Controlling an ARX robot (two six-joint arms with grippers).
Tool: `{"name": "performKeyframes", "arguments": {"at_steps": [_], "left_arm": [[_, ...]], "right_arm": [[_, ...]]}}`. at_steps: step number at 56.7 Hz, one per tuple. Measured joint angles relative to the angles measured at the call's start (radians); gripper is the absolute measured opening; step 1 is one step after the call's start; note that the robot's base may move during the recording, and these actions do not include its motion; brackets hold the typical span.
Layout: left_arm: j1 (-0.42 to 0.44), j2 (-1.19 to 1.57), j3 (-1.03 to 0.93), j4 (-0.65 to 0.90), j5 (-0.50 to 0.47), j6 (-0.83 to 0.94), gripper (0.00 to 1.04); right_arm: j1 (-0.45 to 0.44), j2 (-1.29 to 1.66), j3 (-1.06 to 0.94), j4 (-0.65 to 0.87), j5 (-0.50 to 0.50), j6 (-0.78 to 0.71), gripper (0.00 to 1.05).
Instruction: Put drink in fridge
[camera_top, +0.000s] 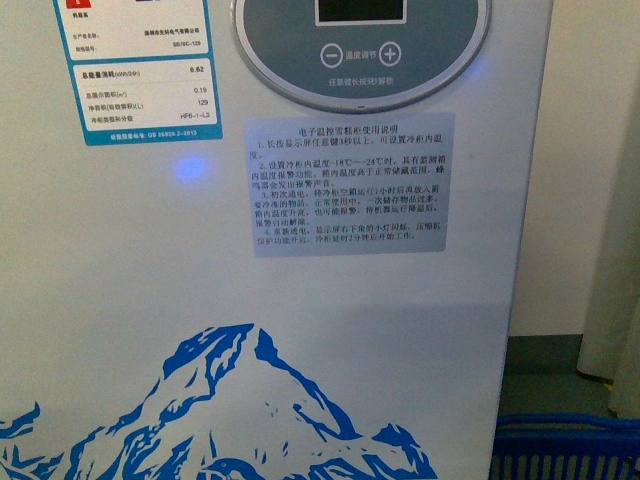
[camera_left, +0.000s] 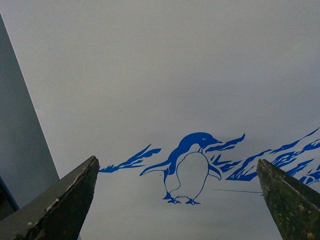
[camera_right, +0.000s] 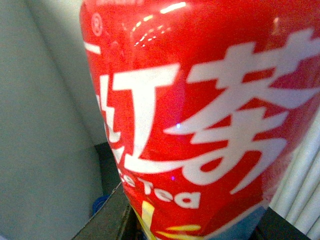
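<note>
The fridge (camera_top: 150, 300) fills the front view at close range: white front wall, blue mountain decal low down, oval grey display panel (camera_top: 362, 45) at the top. Neither arm shows there. In the left wrist view my left gripper (camera_left: 177, 200) stands open, its dark fingers (camera_left: 65, 200) wide apart, facing the fridge wall (camera_left: 175, 75) and its blue penguin decal (camera_left: 187, 167). In the right wrist view the drink (camera_right: 200, 115) fills the picture: red wrap label with white characters and "Tea". My right gripper (camera_right: 192, 232) is shut on it; the cap is out of view.
A grey instruction sticker (camera_top: 347, 185) and a blue-edged rating label (camera_top: 140, 70) are on the fridge front. A blue plastic mesh basket (camera_top: 565, 450) stands at the lower right beside the fridge, with a grey wall and dark floor behind it.
</note>
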Motion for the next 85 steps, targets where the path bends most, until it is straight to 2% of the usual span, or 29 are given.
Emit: {"name": "performKeyframes", "arguments": {"at_steps": [7,23,85], "left_arm": [[0.000,0.000,0.000,0.000,0.000,0.000,0.97],[0.000,0.000,0.000,0.000,0.000,0.000,0.97],[0.000,0.000,0.000,0.000,0.000,0.000,0.97]], "right_arm": [[0.057,-0.049,-0.029,-0.002,0.064,-0.014,0.35],[0.090,-0.098,-0.102,0.058,0.130,-0.062,0.35],[0.095,-0.101,-0.124,0.060,0.130,-0.076,0.35]]}}
